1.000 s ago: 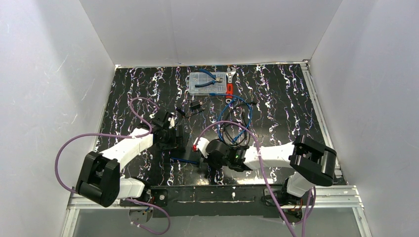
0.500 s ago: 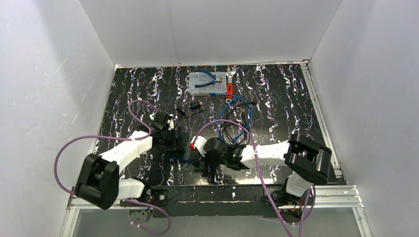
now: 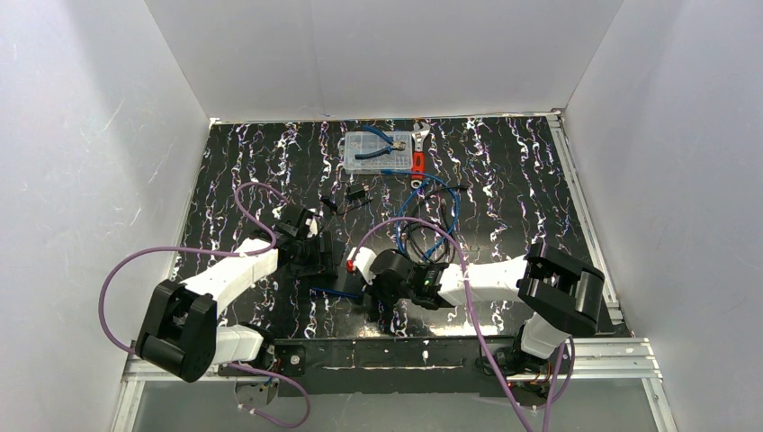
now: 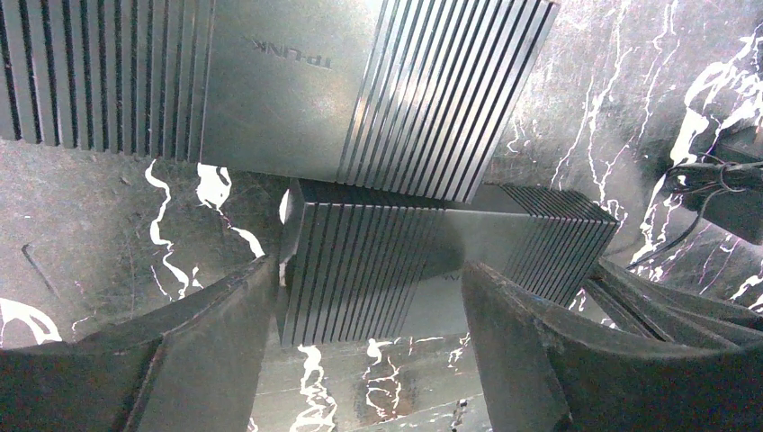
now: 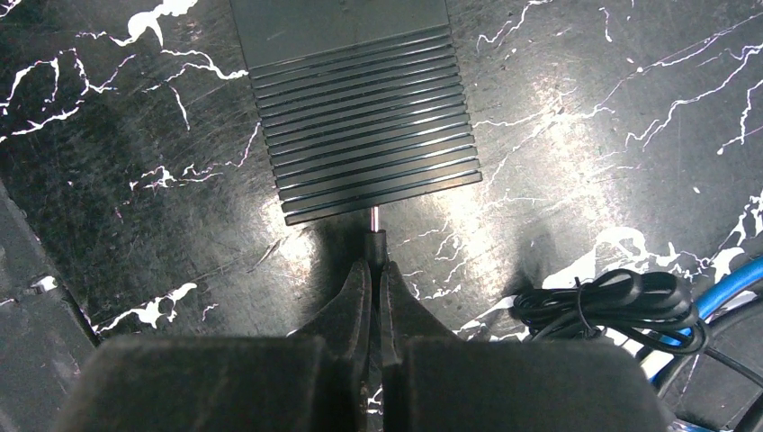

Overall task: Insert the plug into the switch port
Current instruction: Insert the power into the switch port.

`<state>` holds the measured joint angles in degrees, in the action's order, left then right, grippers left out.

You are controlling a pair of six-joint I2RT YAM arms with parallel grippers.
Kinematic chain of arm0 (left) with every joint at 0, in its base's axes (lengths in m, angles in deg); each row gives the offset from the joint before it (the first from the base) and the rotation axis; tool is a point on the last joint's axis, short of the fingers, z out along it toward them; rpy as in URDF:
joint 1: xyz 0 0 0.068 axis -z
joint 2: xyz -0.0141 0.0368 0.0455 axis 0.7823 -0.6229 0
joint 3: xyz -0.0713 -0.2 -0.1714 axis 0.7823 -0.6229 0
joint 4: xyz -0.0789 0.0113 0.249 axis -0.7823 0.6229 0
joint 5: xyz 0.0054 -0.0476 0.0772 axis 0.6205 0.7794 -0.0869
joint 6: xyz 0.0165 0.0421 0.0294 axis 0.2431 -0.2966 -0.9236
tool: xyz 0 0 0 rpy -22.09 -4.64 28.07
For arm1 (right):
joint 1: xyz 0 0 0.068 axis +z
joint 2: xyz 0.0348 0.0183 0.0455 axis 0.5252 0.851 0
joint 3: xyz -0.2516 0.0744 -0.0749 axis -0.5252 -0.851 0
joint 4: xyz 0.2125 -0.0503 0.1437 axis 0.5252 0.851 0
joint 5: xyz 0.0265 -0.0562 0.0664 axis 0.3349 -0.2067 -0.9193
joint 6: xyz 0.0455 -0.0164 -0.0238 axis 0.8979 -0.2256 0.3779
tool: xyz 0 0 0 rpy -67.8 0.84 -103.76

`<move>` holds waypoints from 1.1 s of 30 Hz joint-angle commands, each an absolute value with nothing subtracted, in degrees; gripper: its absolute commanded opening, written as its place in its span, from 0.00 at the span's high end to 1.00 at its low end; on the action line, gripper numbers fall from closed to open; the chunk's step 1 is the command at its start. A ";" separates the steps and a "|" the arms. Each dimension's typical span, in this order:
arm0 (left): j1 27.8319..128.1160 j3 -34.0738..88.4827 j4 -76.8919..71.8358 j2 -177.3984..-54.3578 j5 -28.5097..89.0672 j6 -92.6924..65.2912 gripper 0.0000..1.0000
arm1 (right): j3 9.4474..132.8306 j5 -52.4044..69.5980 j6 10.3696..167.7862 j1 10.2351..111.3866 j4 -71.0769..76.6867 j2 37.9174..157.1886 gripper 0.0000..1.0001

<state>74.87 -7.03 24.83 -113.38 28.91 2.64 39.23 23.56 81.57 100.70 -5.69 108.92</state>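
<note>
Black plug (image 5: 377, 241) between right fingers (image 5: 349, 306)

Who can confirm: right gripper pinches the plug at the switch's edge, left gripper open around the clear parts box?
Wrong object. The left gripper is open around the black switch, per the left wrist view; the rest stands.

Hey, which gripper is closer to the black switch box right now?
Left: the left gripper straddles the switch box, jaws open; the right gripper sits just off its edge, shut on the plug.
</note>
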 commanded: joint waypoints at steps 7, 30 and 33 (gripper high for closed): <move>75.23 -7.10 24.99 -112.68 29.24 2.43 0.29 | 40.13 22.06 81.29 100.57 -9.42 109.00 0.99; 75.30 -6.77 25.03 -113.60 29.28 2.14 0.30 | 39.68 21.52 80.96 100.57 -9.82 107.68 0.99; 75.32 -6.68 24.98 -113.64 29.24 2.14 0.31 | 39.78 21.38 80.95 100.63 -9.82 107.63 0.99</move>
<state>74.96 -7.03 24.85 -113.66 28.82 2.40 39.23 22.32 81.48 100.70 -6.16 108.92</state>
